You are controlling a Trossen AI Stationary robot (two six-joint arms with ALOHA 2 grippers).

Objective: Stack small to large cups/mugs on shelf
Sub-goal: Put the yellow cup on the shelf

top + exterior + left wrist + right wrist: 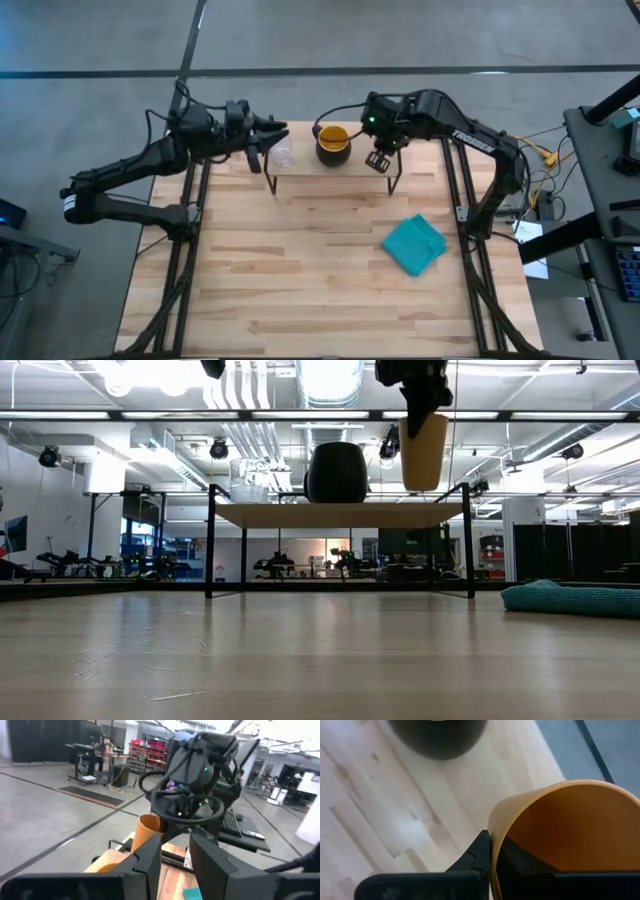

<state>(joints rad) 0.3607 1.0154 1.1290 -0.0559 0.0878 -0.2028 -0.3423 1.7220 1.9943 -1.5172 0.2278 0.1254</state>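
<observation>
Three vessels to account for; two stand on the shelf (340, 514), one hangs in my right gripper (490, 857).

Right side: fingers pinched on the rim of the yellow-orange cup (423, 452), one finger outside the wall and one inside; in the low view the cup is upright and its base is clear above the shelf board, near the shelf's right end; not yet set down.

Shelf contents: dark mug (333, 143) near the middle, yellow-orange inside showing from above, handle toward the left; clear cup (283, 153) to its left, close by the left end of the board; mug and clear cup stand apart, side by side.

Left side: my left gripper (262, 140) hovers just beside the clear cup at the shelf's left end; fingers stand a narrow gap apart in the wrist view, holding nothing that I can see.

Teal cloth (415, 244) lies on the table (300, 290), well apart from the shelf; not part of the job.

Progress, by my judgement: roughly two thirds; the order left to right already reads small, then mug; what is left is lowering the yellow-orange cup onto the free right end and releasing it; risk is tipping it on release, since I hold it by the rim only.
</observation>
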